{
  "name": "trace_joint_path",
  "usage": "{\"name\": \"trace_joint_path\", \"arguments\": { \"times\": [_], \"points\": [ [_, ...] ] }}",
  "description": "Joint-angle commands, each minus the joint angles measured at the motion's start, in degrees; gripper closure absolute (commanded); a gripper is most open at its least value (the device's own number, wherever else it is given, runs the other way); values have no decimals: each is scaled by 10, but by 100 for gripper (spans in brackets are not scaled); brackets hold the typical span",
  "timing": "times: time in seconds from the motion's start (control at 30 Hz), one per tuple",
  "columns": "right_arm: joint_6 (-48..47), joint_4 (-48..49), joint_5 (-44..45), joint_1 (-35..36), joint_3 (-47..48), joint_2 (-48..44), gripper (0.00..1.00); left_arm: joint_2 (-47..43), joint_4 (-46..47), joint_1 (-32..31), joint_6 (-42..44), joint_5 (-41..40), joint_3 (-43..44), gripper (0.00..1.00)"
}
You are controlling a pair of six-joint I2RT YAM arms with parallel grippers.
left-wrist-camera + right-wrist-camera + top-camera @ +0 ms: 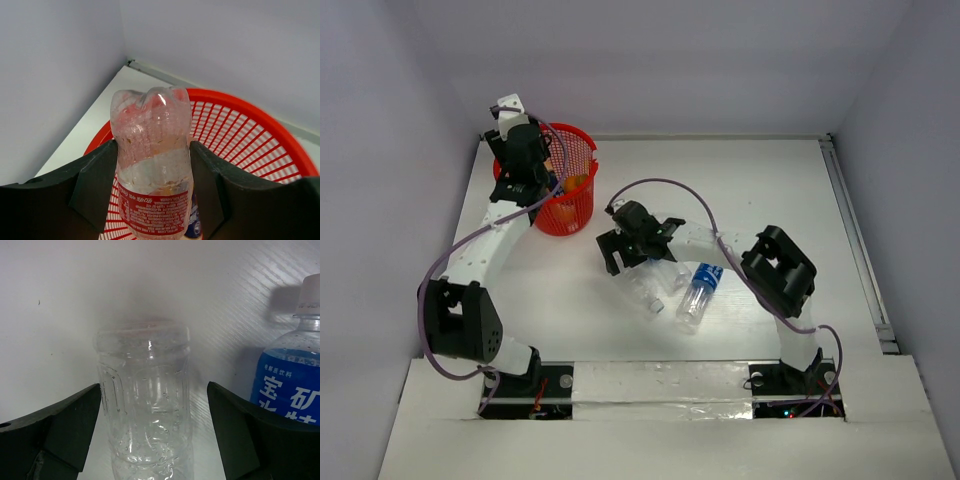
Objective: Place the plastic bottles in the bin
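My left gripper (532, 172) hangs over the red mesh bin (582, 215) at the back left. In the left wrist view it (152, 150) is shut on a clear bottle with a red label (152, 170), held above the bin's rim (240, 100). An orange bottle (575, 184) lies in the bin, and a blue-labelled one (194, 222) shows below the held bottle. My right gripper (638, 258) is open, its fingers either side of a clear bottle (145, 410) lying on the table (645, 292). A blue-labelled bottle (698, 293) lies just right of it (290, 385).
White walls close in the table on the left, back and right. A metal rail (855, 240) runs along the right edge. The bin stands near the back left corner.
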Motion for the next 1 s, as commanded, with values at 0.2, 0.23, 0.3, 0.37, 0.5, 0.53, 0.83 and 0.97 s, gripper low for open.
{"name": "trace_joint_path", "arguments": {
  "times": [0.2,0.23,0.3,0.37,0.5,0.53,0.83,0.97],
  "points": [
    [-9,-1,2,8,24,3,16,-21,85,2,32,-14,-50,25],
    [-8,1,3,8,23,2,19,-26,81,2,25,-9,-50,21],
    [-6,1,7,8,22,0,25,-41,70,-3,17,0,-40,15],
    [-6,1,8,8,25,0,35,-63,50,-3,1,22,-29,15],
    [-2,5,5,13,23,-5,43,-112,7,-14,-52,80,-28,16],
    [1,8,4,13,21,-12,46,-122,-12,-14,-63,97,-28,16],
    [20,62,-41,13,-7,-127,50,-264,-106,-19,-151,267,-65,19],
    [23,94,-60,13,23,-173,50,-357,-113,-19,-157,300,-142,20]
  ]
}}
